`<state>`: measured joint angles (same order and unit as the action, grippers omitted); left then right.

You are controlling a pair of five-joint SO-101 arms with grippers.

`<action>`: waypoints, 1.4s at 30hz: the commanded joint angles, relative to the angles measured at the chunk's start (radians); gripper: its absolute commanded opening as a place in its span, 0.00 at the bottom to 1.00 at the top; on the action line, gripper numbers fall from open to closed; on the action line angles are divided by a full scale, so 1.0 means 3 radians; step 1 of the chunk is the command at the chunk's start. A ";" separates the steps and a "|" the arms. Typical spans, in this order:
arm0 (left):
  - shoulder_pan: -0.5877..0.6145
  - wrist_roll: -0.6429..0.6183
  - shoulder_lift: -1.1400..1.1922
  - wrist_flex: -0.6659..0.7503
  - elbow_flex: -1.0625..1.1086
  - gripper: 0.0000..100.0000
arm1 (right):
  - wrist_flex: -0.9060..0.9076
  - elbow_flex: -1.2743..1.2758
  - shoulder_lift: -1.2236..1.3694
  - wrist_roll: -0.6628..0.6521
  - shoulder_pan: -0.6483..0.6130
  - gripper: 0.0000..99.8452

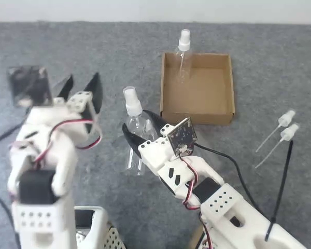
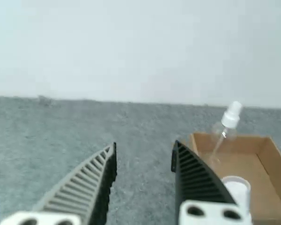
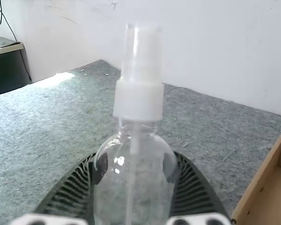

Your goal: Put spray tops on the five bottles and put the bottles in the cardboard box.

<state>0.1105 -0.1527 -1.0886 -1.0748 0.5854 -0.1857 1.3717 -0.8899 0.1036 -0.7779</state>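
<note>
**Here: capped bottle in the right fingers, box at its 2 o'clock**

High view. The right gripper (image 1: 141, 127) stands near the middle of the worktop (image 1: 259, 46). Its fingers (image 3: 70, 197) are closed around the belly of a clear bottle (image 1: 136, 118). The bottle's long axis is upright or nearly so. Its white spray top (image 1: 130, 98) is seated on the neck and points up. The right wrist view shows one ribbed finger on each side of the body.

The cardboard box (image 1: 207, 91) lies at about 2 o'clock from the held bottle, near but apart, with its open side up. One capped bottle (image 1: 183, 57) stands inside, at the box's 11 o'clock corner.

The left gripper (image 1: 82, 81) hangs at the held bottle's 10 o'clock. Its fingers are partly open and hold nothing, and it is farther from the box than the right gripper. A pair of loose spray tops (image 1: 289, 133) lies at about 4 o'clock from the box.

Judged step: carrying the held bottle over the box's near wall. This calls for enough lift to clear the rim and a set-down apart from the standing bottle.
</note>
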 commanded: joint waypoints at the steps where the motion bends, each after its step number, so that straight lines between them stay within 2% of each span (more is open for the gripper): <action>1: 0.0046 0.0020 -0.0465 -0.0082 0.0151 0.18 | 0.0054 -0.0215 -0.0141 -0.0041 0.0105 0.01; 6: 0.0041 0.0123 -0.1059 0.0010 0.0826 0.18 | 0.0969 -0.0967 -0.0125 -0.0020 0.0340 0.01; 10: 0.0036 0.0205 -0.1227 0.0041 0.1245 0.18 | 0.1358 -0.1514 -0.0064 -0.0036 0.0366 0.01; 13: -0.0056 0.0210 -0.1233 0.0056 0.1470 0.18 | 0.1501 -0.1933 0.0238 -0.0036 0.0407 0.01; 17: -0.0506 0.0332 -0.1248 0.0015 0.1583 0.19 | 0.1522 -0.2496 0.0898 -0.0036 0.0509 0.01; 22: -0.0869 0.0332 -0.1253 -0.0174 0.1583 0.30 | 0.1516 -0.2992 0.1547 -0.0036 0.0596 0.01; 26: -0.0915 0.0327 -0.1248 -0.0107 0.1614 0.31 | 0.1506 -0.3074 0.1731 -0.0026 0.0488 0.01; 33: -0.0910 0.0348 -0.1233 0.0511 0.2120 0.31 | 0.1839 -0.3048 0.1557 -0.0031 0.0325 0.01; 42: -0.0905 0.0353 -0.1227 0.0527 0.2140 0.31 | 0.2360 -0.2695 0.0734 -0.0036 0.0320 0.01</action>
<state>-0.1642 -0.0560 -1.4584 -0.9444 1.2313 0.4664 0.5493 -0.5294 0.1036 -0.6751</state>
